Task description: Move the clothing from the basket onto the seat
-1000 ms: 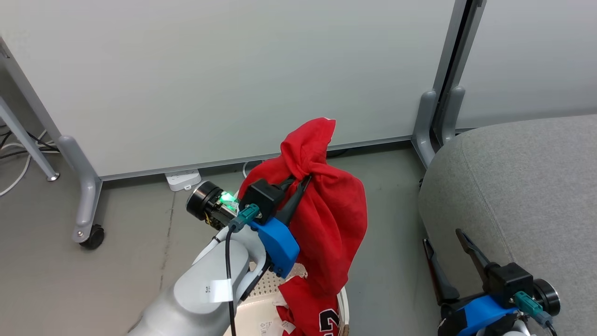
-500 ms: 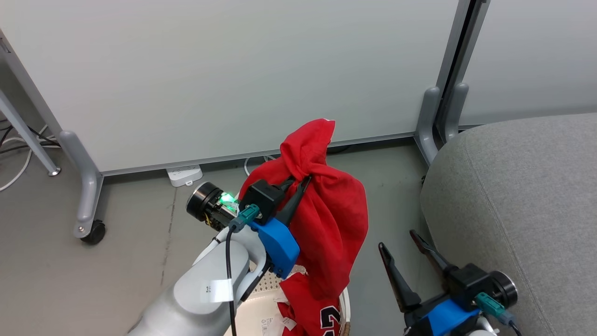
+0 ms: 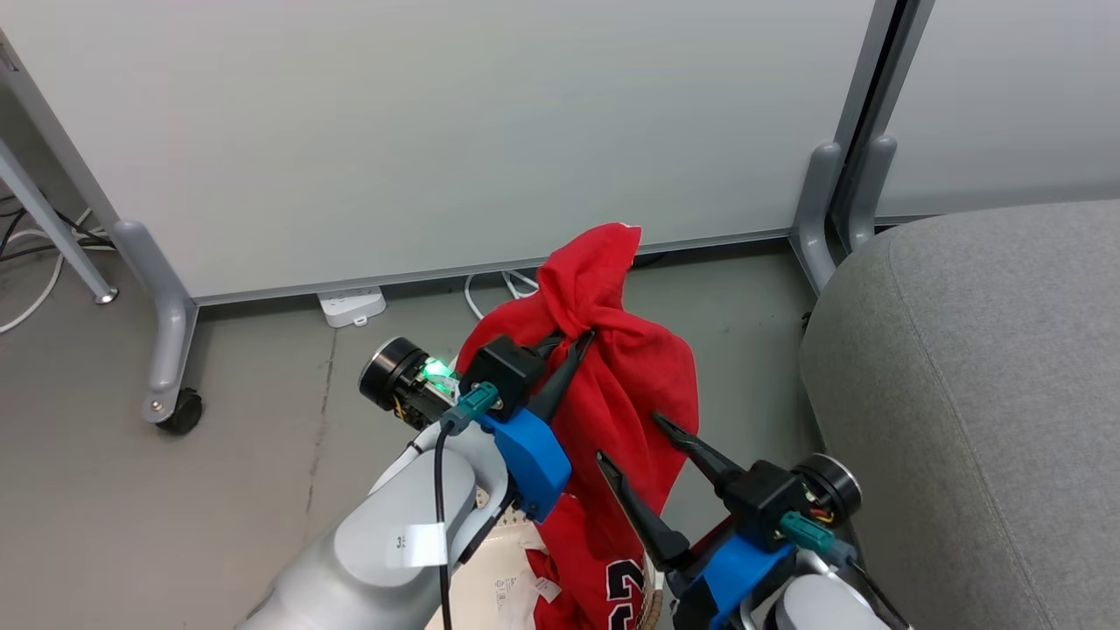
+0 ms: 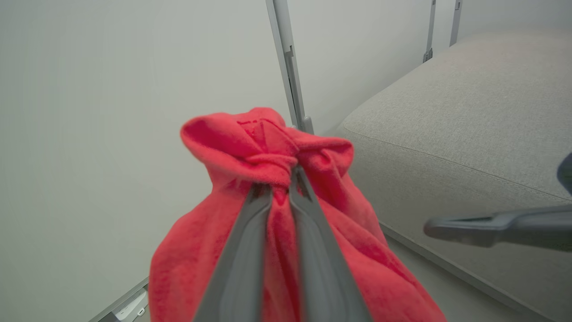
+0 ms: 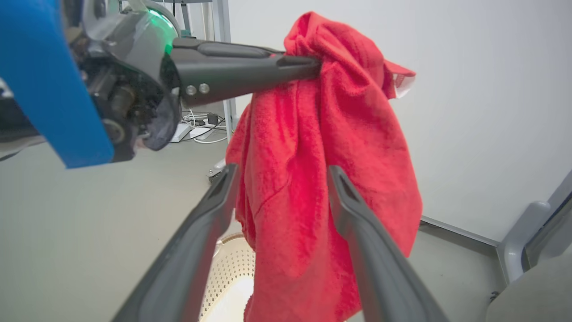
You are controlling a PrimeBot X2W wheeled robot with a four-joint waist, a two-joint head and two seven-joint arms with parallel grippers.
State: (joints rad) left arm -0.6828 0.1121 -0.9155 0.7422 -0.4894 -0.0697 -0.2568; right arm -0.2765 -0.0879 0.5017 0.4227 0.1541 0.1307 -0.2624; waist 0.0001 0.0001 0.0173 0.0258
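Note:
A red garment (image 3: 634,376) hangs bunched above the basket (image 3: 490,582), with my left gripper (image 3: 573,337) shut on its gathered top. The same pinch shows in the left wrist view, where my left gripper (image 4: 280,179) squeezes the red garment (image 4: 250,138). A red jersey (image 3: 626,591) with black numerals trails into the basket. My right gripper (image 3: 631,437) is open, its fingers on either side of the hanging cloth's lower part. In the right wrist view my right gripper (image 5: 282,172) straddles the red garment (image 5: 339,134) over the perforated basket (image 5: 228,277). The grey sofa (image 3: 980,394) stands at the right.
White partition panels (image 3: 437,131) stand behind, on grey feet with a caster (image 3: 179,411). A white power strip (image 3: 353,306) and cables lie at the wall base. A thin grey table leg (image 3: 52,227) slants at the far left. Grey floor surrounds the basket.
My right gripper has swung left from beside the sofa to the hanging garment, still open. The left gripper keeps its hold; the head view has shifted slightly.

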